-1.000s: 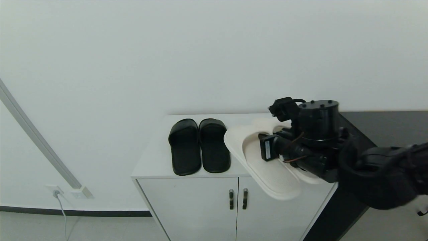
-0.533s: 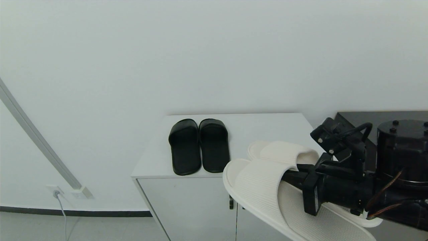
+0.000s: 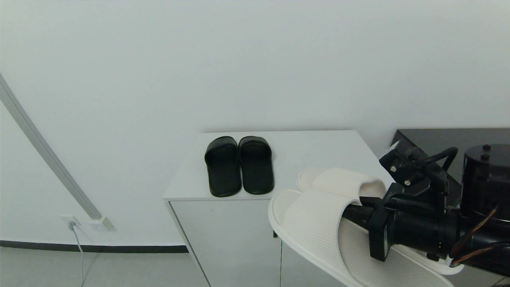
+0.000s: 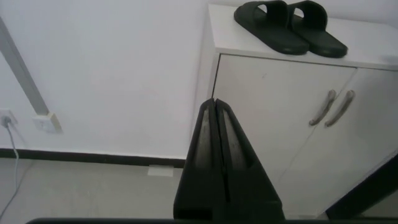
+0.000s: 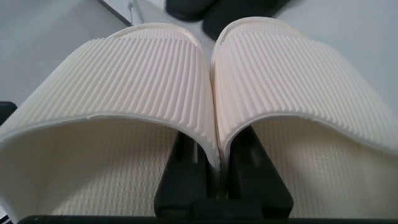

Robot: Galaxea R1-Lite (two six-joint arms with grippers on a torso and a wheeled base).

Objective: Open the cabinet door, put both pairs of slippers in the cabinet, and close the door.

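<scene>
- Closest in, the right gripper (image 5: pixel 214 174) pinches the pair of white slippers (image 3: pixel 314 223). Its two fingers reach under the ribbed straps and clamp the adjoining inner edges together, and the straps hide the fingertips.
- These are two cream-white slippers with ribbed uppers and textured insoles. They are held side by side in the air in front of the cabinet's right door, and the head view's lower edge cuts off the nearer one's heel.
- Facing the cabinet's left front corner, the left gripper (image 4: pixel 216 143) has its two fingers pressed flat together with nothing between them.
- Beyond stands the white cabinet (image 3: pixel 227 235) with two doors, both shut. Two metal handles (image 4: pixel 324 107) sit just beside each other at the middle seam, and in the head view the held slippers cover most of them.
- Farthest, two matt black slippers (image 3: pixel 239 165) lie touching on the cabinet top's left half, toes toward the wall.
</scene>
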